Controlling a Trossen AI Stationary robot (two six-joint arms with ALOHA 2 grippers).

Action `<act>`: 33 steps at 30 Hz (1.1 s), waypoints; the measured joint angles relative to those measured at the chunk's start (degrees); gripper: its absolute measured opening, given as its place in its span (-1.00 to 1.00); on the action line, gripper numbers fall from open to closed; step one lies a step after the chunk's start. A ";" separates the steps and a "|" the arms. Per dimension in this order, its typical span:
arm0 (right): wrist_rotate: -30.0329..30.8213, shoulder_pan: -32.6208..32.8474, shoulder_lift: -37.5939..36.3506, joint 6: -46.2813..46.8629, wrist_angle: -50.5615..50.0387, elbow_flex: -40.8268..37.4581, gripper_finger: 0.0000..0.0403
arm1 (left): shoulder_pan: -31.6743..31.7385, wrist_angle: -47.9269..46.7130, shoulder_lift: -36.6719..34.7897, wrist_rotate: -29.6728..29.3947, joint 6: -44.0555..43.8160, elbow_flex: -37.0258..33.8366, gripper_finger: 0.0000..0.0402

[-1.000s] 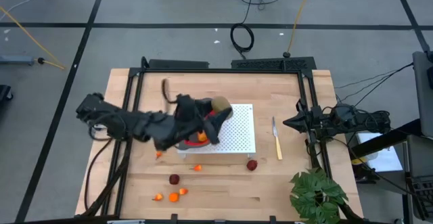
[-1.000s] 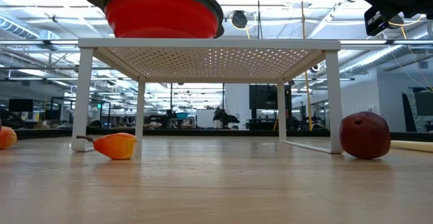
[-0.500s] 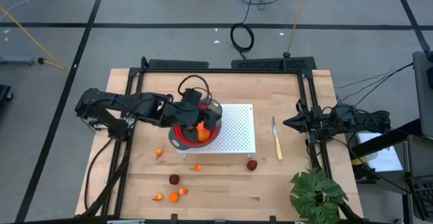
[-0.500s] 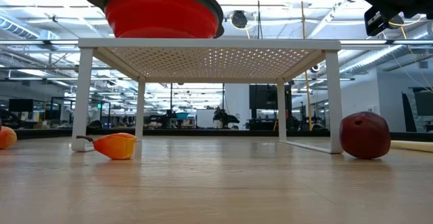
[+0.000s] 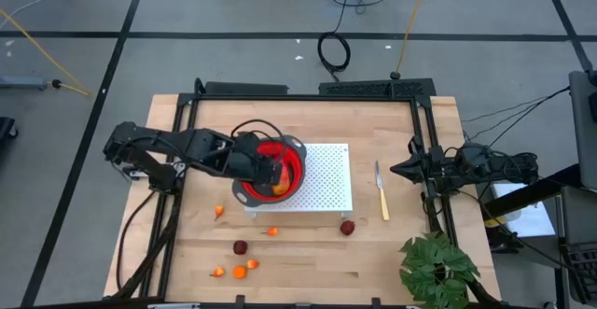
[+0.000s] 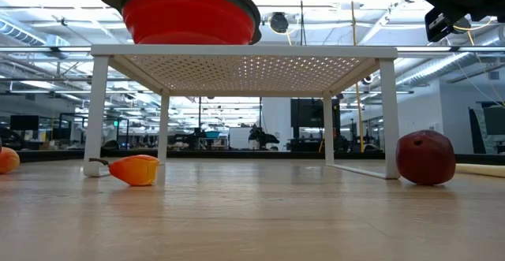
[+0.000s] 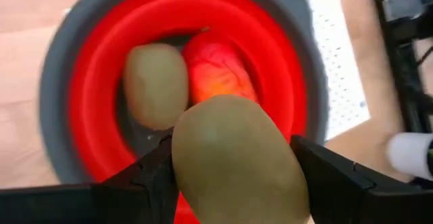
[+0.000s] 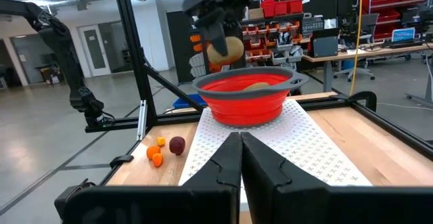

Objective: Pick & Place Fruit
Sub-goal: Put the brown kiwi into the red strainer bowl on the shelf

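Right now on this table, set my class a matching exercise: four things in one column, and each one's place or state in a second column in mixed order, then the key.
Things
1. olive-brown oval
2. mango-like fruit
3. dark red ball
4. yellow-handled knife

Places or states
A. lying on the wood right of the white rack
B. lying inside the red bowl
C. held between the left gripper fingers above the bowl
D. resting on the table in front of the rack's right front leg

Pairs: 1-C, 2-B, 3-D, 4-A
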 joint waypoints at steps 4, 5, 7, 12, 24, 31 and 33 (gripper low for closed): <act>0.10 -0.01 0.00 0.00 -0.01 0.00 -1.00 | -0.23 0.17 1.02 -0.01 3.86 0.09 0.21; 0.11 -0.01 -0.01 0.00 -0.02 0.01 -1.00 | -0.23 0.12 1.68 0.07 5.16 0.09 0.21; 0.11 -0.02 0.00 0.02 -0.05 0.00 -1.00 | -0.04 0.04 2.80 0.32 8.29 0.07 0.21; 0.15 -0.01 0.00 0.00 -0.07 0.00 -1.00 | 1.46 -1.52 5.08 1.96 17.41 0.07 0.21; 0.15 0.00 -0.01 0.02 -0.07 0.02 -1.00 | 3.08 -4.96 5.44 5.60 21.10 0.07 0.21; 0.15 -0.02 -0.01 0.00 -0.07 0.01 -1.00 | 2.94 -9.15 5.44 5.58 12.30 0.07 0.21; 0.15 0.00 0.00 0.00 -0.07 0.02 -1.00 | 2.94 -9.18 5.44 5.55 11.52 0.07 0.21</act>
